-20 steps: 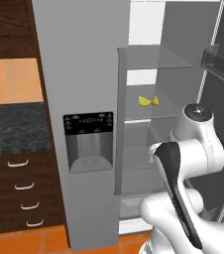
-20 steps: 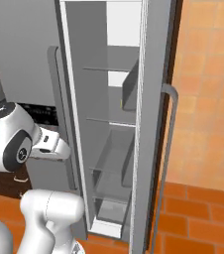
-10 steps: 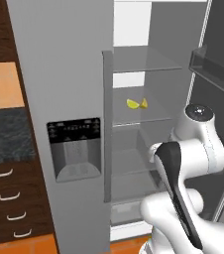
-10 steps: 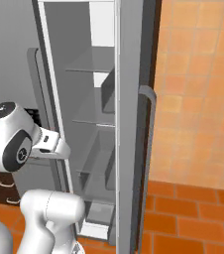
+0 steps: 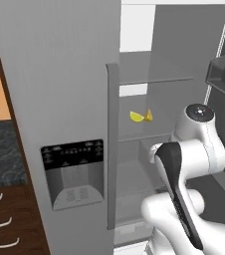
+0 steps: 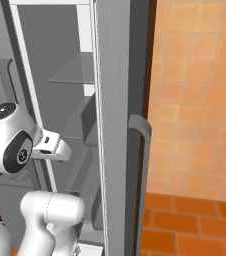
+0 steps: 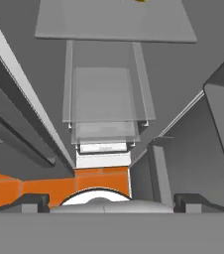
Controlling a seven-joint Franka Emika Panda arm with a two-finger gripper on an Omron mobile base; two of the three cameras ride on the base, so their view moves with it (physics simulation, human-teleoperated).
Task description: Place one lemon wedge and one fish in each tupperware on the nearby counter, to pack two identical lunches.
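The fridge [image 5: 74, 99] stands open in front of the robot, and on one of its glass shelves [image 5: 154, 134] sit two yellow lemon wedges [image 5: 141, 116], touching each other, toward the left of the shelf just past the edge of the closed left door. That is the thing the coming reach turns on. The arm [image 5: 184, 164] is folded up low and to the right of the opening, with its wrist below the level of that shelf, so the wedges lie up and to the left of the hand, and farther into the fridge.

The pincer [image 7: 106, 201] points down into the lower part of the fridge, looking past a clear drawer [image 7: 104, 94] toward the orange floor [image 7: 49, 186]. Its two dark tips sit far apart at the bottom edge of the hand view, so it is spread wide and carries nothing. A sliver of yellow shows at the very top of that view, above the glass shelf; I take it for the lemon, which would mean the hand has to tilt up and rise before it can close on a wedge.

I cannot make out any fish. A strip of speckled counter [image 5: 0, 154] shows to the left of the fridge; the lunch trays are not to be seen there.
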